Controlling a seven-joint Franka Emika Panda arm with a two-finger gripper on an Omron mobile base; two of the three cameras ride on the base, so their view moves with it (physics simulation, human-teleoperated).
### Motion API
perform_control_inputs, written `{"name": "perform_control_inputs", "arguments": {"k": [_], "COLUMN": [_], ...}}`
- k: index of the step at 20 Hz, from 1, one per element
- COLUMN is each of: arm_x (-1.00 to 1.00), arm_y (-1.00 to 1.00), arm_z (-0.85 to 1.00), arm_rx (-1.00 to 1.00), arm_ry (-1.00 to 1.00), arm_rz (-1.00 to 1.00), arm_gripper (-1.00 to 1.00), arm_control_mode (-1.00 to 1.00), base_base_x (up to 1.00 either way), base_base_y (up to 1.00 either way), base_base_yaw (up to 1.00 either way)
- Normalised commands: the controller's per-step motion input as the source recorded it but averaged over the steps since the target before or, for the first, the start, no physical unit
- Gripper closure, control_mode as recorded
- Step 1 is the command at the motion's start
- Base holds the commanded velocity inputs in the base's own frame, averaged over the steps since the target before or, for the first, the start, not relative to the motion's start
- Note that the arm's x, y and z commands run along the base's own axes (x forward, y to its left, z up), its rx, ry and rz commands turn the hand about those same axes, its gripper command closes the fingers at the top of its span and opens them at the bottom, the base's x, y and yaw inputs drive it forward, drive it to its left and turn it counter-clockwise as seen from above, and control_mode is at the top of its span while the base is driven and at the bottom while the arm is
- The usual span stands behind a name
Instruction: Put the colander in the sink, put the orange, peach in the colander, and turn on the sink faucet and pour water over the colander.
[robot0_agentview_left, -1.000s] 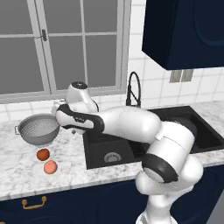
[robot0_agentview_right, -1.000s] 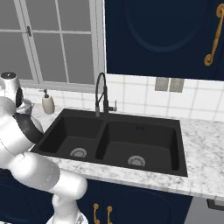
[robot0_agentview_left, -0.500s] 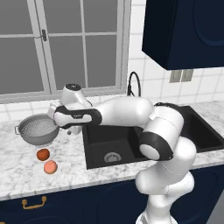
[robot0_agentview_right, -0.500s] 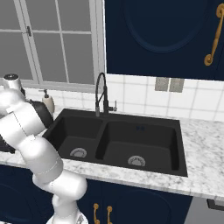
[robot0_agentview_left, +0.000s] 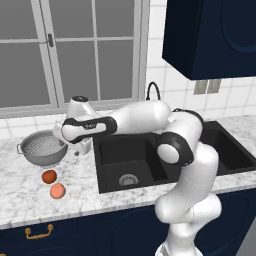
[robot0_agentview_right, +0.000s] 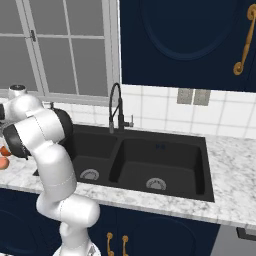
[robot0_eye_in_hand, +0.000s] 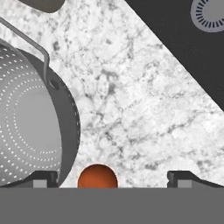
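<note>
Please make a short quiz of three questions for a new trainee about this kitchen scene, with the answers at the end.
1. True or false: the colander already sits inside the sink.
2. Which fruit lies nearer the colander on the counter: A) the orange B) the peach?
3. Fill in: the hand is ____ and holds nothing.

Key
1. False; it stands on the counter, left of the sink.
2. A.
3. open
</note>
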Motion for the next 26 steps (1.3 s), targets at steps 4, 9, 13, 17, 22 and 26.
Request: {"name": "perform_control_inputs", "arguments": {"k": [4, 9, 13, 17, 22, 26], "arm_x": [0.12, 0.10, 0.14, 0.16, 0.11, 0.09], "arm_y": [0.08, 0.09, 0.06, 0.05, 0.02, 0.02], "arm_z": [-0.15, -0.12, -0.09, -0.08, -0.14, -0.20], "arm_rx": [-0.08, -0.12, -0.10, -0.05, -0.01, 0.00], "arm_ry": [0.02, 0.00, 0.00, 0.00, 0.00, -0.03], "arm_rz": [0.00, 0.00, 0.00, 0.00, 0.00, 0.00], "arm_gripper": [-1.00, -1.00, -1.00, -1.00, -1.00, -1.00], "arm_control_mode": [-1.00, -1.00, -1.00, -1.00, -1.00, -1.00], "base_base_x": [0.00, 0.00, 0.00, 0.00, 0.00, 0.00], "base_base_y": [0.00, 0.00, 0.00, 0.00, 0.00, 0.00], "base_base_yaw": [0.00, 0.00, 0.00, 0.00, 0.00, 0.00]}}
